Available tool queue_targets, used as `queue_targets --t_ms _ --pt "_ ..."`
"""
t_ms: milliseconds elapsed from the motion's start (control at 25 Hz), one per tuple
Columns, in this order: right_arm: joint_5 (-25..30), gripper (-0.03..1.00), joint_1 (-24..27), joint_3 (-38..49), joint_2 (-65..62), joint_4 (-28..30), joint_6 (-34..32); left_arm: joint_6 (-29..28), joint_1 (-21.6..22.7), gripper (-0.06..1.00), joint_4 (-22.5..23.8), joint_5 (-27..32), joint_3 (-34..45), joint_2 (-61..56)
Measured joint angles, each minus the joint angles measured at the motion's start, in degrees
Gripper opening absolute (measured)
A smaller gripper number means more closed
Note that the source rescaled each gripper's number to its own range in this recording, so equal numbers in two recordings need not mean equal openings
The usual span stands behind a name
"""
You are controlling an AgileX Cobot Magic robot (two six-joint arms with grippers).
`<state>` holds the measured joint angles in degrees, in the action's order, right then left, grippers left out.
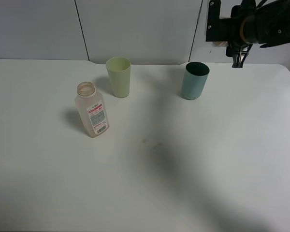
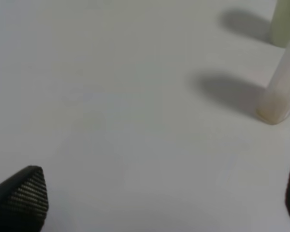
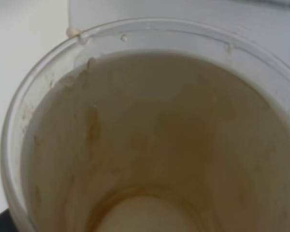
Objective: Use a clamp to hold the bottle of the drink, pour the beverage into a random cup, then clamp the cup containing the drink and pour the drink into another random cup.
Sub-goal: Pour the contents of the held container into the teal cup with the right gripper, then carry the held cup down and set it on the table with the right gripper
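A translucent bottle [image 1: 92,110] with a red and white label stands uncapped on the white table [image 1: 159,183], left of the middle. A pale yellow cup [image 1: 119,76] stands behind it and a teal cup [image 1: 195,80] stands to the right. My left gripper [image 2: 157,203] is open and empty, high over bare table; the bottle's base [image 2: 278,104] and the yellow cup [image 2: 285,21] lie ahead of it. My right gripper [image 1: 239,59] hangs high at the back right, above and right of the teal cup. The right wrist view is filled by a clear cup [image 3: 154,145] with brown residue; a bit of a dark finger shows at the bottom left corner.
A grey panelled wall [image 1: 135,29] runs behind the table. The table's back edge runs just behind the two cups. The left arm is out of the exterior high view.
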<state>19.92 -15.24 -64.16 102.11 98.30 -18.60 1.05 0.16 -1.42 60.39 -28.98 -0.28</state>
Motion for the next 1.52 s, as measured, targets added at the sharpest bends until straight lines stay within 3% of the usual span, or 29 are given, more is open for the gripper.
queue_targets --t_ms 200,400,520,720,1000,1160,1200,1320,1360,1520 --pt "1.09 0.0 0.0 -0.02 0.0 -4.65 -12.79 0.0 0.0 1.0 0.0 0.0 0.0 0.0" --pt "1.03 0.0 -0.82 -0.02 -0.61 -14.99 -33.16 0.0 0.0 1.0 0.0 0.0 0.0 0.0" --pt "0.38 0.0 -2.0 -0.02 -3.33 -21.46 -36.41 0.0 0.0 1.0 0.0 0.0 0.0 0.0" --pt "-0.45 0.0 -3.19 -0.02 -9.19 -31.67 -36.13 0.0 0.0 1.0 0.0 0.0 0.0 0.0" --pt "-2.53 0.0 -9.18 -0.02 -19.02 -46.69 -24.13 0.0 0.0 1.0 0.0 0.0 0.0 0.0" --pt "-5.22 0.0 -14.03 -0.02 -22.29 -60.21 -9.82 0.0 0.0 1.0 0.0 0.0 0.0 0.0" --pt "-6.12 0.0 -16.52 -0.02 -22.91 -67.8 -2.61 0.0 0.0 1.0 0.0 0.0 0.0 0.0" --pt "-8.28 0.0 -20.7 0.22 -22.96 -78.66 8.98 0.0 0.0 1.0 0.0 0.0 0.0 0.0" --pt "-8.28 0.0 -20.7 0.22 -22.96 -78.66 8.98 0.0 0.0 1.0 0.0 0.0 0.0 0.0" --pt "-19.51 0.0 -25.76 4.83 -23.07 -89.93 21.14 0.0 0.0 1.0 0.0 0.0 0.0 0.0"
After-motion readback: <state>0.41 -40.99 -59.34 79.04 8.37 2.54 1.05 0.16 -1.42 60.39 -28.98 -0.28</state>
